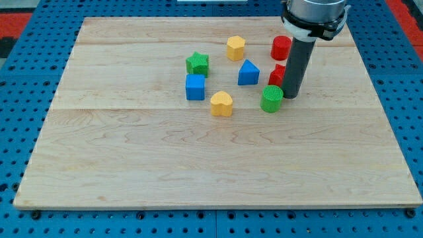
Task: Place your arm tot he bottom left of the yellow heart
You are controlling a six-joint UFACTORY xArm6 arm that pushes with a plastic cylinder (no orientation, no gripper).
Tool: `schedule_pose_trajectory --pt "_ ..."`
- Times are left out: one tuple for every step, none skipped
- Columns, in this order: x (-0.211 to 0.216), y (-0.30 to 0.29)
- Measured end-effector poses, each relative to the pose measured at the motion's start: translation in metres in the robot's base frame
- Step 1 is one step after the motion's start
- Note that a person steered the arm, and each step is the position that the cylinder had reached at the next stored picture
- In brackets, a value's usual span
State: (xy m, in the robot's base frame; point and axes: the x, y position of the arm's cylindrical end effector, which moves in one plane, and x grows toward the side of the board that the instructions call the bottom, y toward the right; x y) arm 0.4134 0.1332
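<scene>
The yellow heart (221,104) lies near the board's middle, slightly toward the view's top. My tip (291,96) stands far to the heart's right, right next to the green cylinder (271,98) and in front of a red block (277,75) that the rod partly hides. The rod comes down from the view's top right.
A blue cube (195,86) and a green star (197,63) lie left of the heart. A blue triangular block (248,73), a yellow hexagonal block (235,47) and a red cylinder (281,47) lie above it. The wooden board (211,178) sits on a blue pegboard.
</scene>
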Motion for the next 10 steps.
schedule_pose_trajectory --pt "0.001 0.016" --pt "0.024 0.054" --pt "0.037 0.08" --pt "0.038 0.08" --pt "0.077 0.077" --pt "0.115 0.034" --pt "0.139 -0.067" --pt "0.131 -0.161" --pt "0.107 -0.207" --pt "0.074 -0.206"
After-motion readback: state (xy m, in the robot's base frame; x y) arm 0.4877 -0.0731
